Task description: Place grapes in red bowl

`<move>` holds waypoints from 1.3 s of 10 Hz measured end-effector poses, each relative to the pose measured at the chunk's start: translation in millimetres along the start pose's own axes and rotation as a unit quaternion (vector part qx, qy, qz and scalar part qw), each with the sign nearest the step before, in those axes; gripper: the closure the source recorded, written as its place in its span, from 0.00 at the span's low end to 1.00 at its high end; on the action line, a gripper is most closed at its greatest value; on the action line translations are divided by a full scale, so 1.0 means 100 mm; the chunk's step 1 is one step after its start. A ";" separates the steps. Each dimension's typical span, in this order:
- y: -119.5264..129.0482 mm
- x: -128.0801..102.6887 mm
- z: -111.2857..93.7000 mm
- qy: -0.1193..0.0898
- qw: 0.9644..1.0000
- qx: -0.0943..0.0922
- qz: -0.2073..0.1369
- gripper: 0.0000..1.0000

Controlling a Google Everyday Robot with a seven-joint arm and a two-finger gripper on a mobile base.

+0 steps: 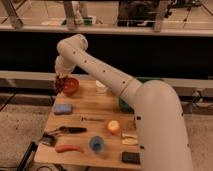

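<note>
The white arm reaches across to the far left corner of the wooden table [102,112], where the gripper [61,81] hangs at the left rim of the red bowl [70,86]. Its jaws are clenched on the grapes [60,85], a dark bunch held at the bowl's left edge, partly over it. In front of the bowl lies a blue sponge [63,108]. Nearer the front edge are an orange-red stick [69,148], a blue cup [96,144] and an orange ball [114,127].
</note>
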 end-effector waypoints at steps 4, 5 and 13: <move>-0.17 0.05 0.15 0.004 1.000 -0.006 -0.011 1.00; -0.20 0.06 0.18 0.006 1.000 -0.007 -0.013 1.00; -0.36 0.34 0.37 0.015 1.000 -0.010 -0.018 1.00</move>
